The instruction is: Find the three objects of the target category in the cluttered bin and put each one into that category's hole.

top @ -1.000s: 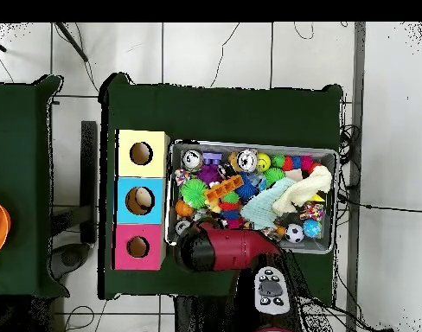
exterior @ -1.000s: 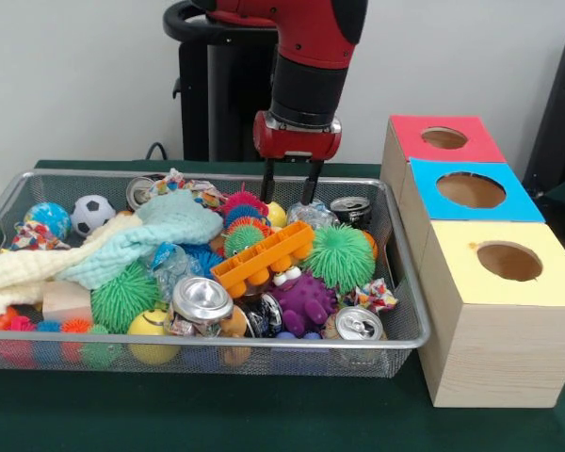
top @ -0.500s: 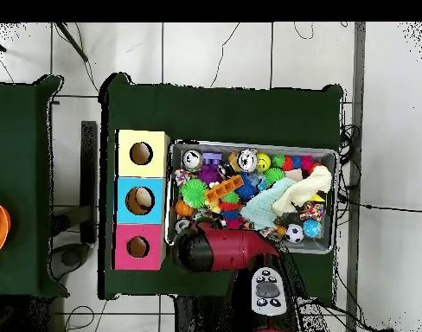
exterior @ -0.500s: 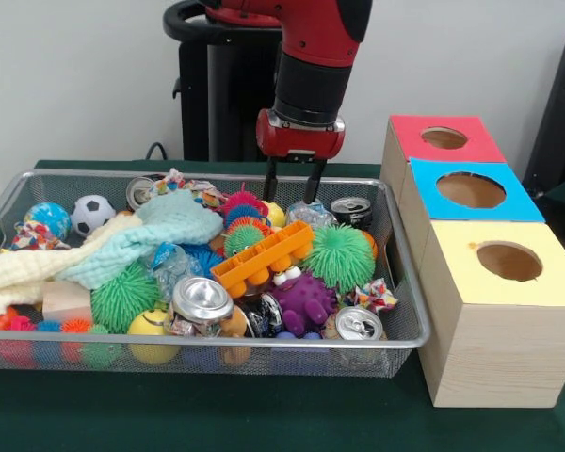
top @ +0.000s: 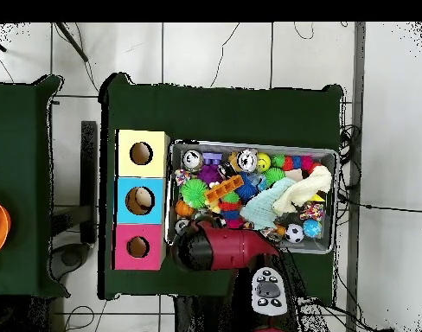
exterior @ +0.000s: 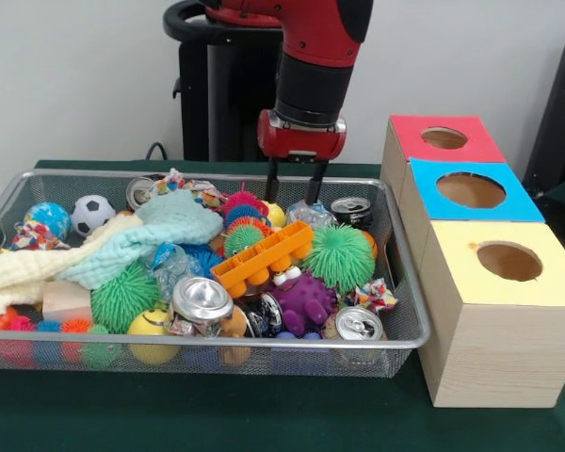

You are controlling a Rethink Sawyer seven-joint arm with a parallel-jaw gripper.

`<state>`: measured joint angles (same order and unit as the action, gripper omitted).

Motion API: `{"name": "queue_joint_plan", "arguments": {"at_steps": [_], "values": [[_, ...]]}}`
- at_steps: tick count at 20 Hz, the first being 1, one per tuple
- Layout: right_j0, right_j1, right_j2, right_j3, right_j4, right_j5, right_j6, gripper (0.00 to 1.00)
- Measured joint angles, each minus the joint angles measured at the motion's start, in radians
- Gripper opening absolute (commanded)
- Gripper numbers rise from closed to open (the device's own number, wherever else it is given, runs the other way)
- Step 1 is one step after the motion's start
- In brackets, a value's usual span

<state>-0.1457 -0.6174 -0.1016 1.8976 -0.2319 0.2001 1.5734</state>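
The silver wire-mesh bin (exterior: pixel 407 315) is full of toys; it also shows in the overhead view (top: pixel 329 156). One clear wrinkly plastic wad (exterior: pixel 310 215) lies at the bin's back. It sits just below my gripper (exterior: pixel 295 193), which is open and empty and hangs a little above the clutter. A second wad with blue patches (exterior: pixel 169 265) lies left of centre beside the teal cloth. A third wad does not show. In the overhead view my red arm (top: pixel 223 251) covers the gripper.
Three wooden boxes stand right of the bin, with red (exterior: pixel 444 139), blue (exterior: pixel 471 191) and yellow (exterior: pixel 508 262) holed tops. Silver cans (exterior: pixel 202 299) (exterior: pixel 359 324) (exterior: pixel 350 208), a teal cloth (exterior: pixel 160 232), an orange block (exterior: pixel 263 254) and a green spiky ball (exterior: pixel 341 256) crowd the bin.
My gripper has shifted slightly toward the boxes' side, staying open above the back of the bin. Nothing in the bin has moved.
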Motion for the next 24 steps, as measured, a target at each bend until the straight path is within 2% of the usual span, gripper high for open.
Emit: {"name": "queue_joint_plan", "arguments": {"at_steps": [14,24], "values": [[0.005,0.019,0.0,0.006,0.083,-0.003,0.001,1.0],[0.041,0.037,-0.002,0.037,0.133,-0.079,0.004,1.0]]}}
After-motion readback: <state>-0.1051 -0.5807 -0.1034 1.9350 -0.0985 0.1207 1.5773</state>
